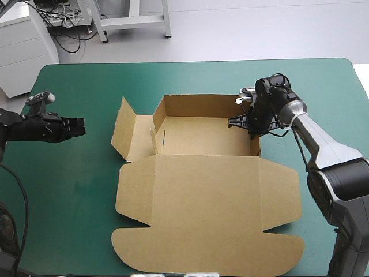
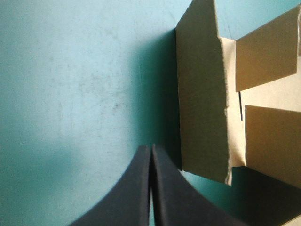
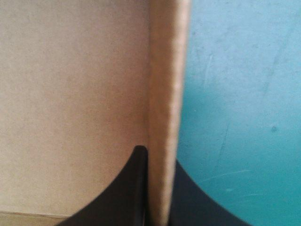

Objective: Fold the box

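- We see a teal-green cover [image 1: 69, 190] over the whole table, bare around the board.
- The box [image 1: 202, 196] lies between the two grippers, mid-table. It is a half-built open tray with the lid [image 1: 202, 231] flat on the cover, on the near side of both arms.
- The left gripper [image 1: 81, 127] hovers over bare cover, well short of the tray. In its own view the black fingers [image 2: 136, 188] meet in one pointed arch [image 2: 151, 149] with nothing between them.
- Ahead of that gripper and a little to one side stands the side flap [image 2: 202, 94], leaning outward and apart from the fingertips. Beyond it we make out the tray's inner tabs and a thin slot.
- The right gripper [image 1: 252, 124] sits on the tray's right wall [image 1: 255, 141], toward the near corner.
- From its wrist we see the wall [image 3: 167, 70] edge-on between the fingers [image 3: 158, 157]. One finger [image 3: 131, 188] is inside over the brown floor and the other outside over the cover [image 3: 244, 94]. They are all but closed, pinching the board.
- The back wall [image 1: 202, 105] is up, beyond this gripper.
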`<action>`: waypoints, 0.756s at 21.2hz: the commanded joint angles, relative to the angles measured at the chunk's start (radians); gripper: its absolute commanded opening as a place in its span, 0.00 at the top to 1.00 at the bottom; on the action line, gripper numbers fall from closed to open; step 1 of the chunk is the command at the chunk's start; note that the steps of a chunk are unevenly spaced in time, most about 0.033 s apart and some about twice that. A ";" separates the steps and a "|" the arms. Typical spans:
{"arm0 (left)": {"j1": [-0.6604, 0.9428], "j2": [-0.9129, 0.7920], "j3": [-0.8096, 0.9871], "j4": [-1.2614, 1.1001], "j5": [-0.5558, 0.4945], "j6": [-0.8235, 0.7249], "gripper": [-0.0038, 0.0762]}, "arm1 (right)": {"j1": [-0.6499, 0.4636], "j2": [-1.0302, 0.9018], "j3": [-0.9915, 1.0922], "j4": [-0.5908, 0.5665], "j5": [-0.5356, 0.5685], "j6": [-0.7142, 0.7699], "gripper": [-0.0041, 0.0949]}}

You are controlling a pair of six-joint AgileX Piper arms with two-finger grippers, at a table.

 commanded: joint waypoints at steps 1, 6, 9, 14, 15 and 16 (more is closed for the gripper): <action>0.004 -0.035 -0.024 -0.050 -0.008 0.000 0.99 | -0.001 -0.054 -0.026 0.000 0.056 -0.034 0.98; 0.004 -0.035 -0.024 -0.025 -0.008 0.000 0.99 | -0.001 -0.143 -0.026 0.011 0.056 -0.081 0.98; 0.004 -0.035 -0.024 -0.003 -0.015 0.002 0.99 | -0.001 -0.276 -0.024 0.012 0.056 -0.138 0.98; 0.004 -0.035 -0.024 -0.003 -0.028 0.002 0.99 | -0.001 -0.477 -0.024 0.012 0.056 -0.200 0.98; 0.004 -0.035 -0.024 -0.003 -0.033 0.002 0.99 | -0.001 -0.498 -0.024 0.012 0.053 -0.203 0.98; 0.004 -0.035 -0.024 -0.003 -0.043 0.002 0.99 | -0.001 -0.517 -0.024 0.000 0.040 -0.203 0.98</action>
